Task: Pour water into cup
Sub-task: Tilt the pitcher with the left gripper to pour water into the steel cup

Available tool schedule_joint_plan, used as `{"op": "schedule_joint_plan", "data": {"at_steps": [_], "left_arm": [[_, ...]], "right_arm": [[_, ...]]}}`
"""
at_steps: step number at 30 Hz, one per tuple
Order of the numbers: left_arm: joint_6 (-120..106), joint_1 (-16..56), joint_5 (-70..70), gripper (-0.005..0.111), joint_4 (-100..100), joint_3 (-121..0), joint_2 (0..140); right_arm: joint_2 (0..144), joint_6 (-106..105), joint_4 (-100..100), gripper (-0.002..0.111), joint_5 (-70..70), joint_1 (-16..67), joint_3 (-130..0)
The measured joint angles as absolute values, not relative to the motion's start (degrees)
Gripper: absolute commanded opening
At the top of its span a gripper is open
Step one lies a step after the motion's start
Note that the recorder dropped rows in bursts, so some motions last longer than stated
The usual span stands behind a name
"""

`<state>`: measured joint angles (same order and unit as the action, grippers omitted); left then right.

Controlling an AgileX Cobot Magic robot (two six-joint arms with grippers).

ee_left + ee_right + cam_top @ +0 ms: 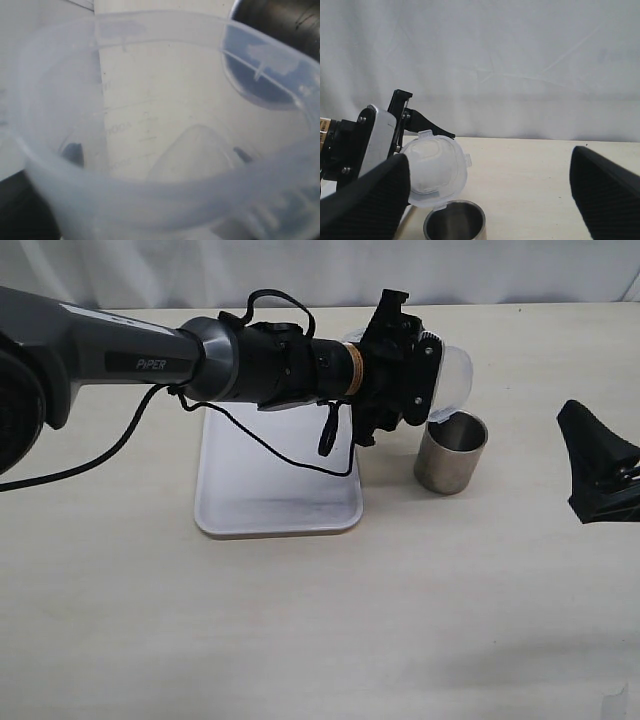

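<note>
The steel cup stands upright on the table, just right of the tray. My left gripper is shut on a clear plastic jug, which lies tipped on its side with its spout just over the cup's near rim. In the left wrist view the jug fills the frame, with the cup dark beyond its lip. I see no stream of water. My right gripper hangs open and empty to the right of the cup. Its view shows the cup under the jug's mouth.
A white rectangular tray lies on the table under the left arm, left of the cup. A black cable loops from the left arm over the tray. A pale curtain backs the table's far edge.
</note>
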<state>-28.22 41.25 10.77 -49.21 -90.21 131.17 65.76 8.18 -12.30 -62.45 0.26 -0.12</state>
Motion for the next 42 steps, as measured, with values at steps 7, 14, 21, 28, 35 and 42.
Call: {"op": "schedule_joint_plan", "data": {"at_steps": [7,14,21,28,35,42], "left_arm": [[-28.44,41.25,12.33,0.0,-47.86,-90.21,131.17],[-28.44,41.58,13.85,0.0,-46.5,-90.21,131.17],[-29.31,41.58,15.19,0.0,-46.25,-90.21,131.17],[-31.18,41.58,16.63,0.0,-46.25,-90.21,131.17],[-31.39,41.58,16.63,0.0,-46.25,-90.21,131.17],[-31.5,41.58,16.71,0.0,-46.25,-90.21,131.91]], "right_arm": [[65.76,8.18,-12.3,0.081,-62.45,0.26,-0.12],[65.76,8.18,-12.3,0.081,-62.45,0.26,-0.12],[65.76,8.18,-12.3,0.081,-62.45,0.26,-0.12],[65.76,8.18,-12.3,0.081,-62.45,0.26,-0.12],[65.76,8.18,-12.3,0.081,-62.45,0.26,-0.12],[65.76,8.18,-12.3,0.081,-62.45,0.26,-0.12]]}}
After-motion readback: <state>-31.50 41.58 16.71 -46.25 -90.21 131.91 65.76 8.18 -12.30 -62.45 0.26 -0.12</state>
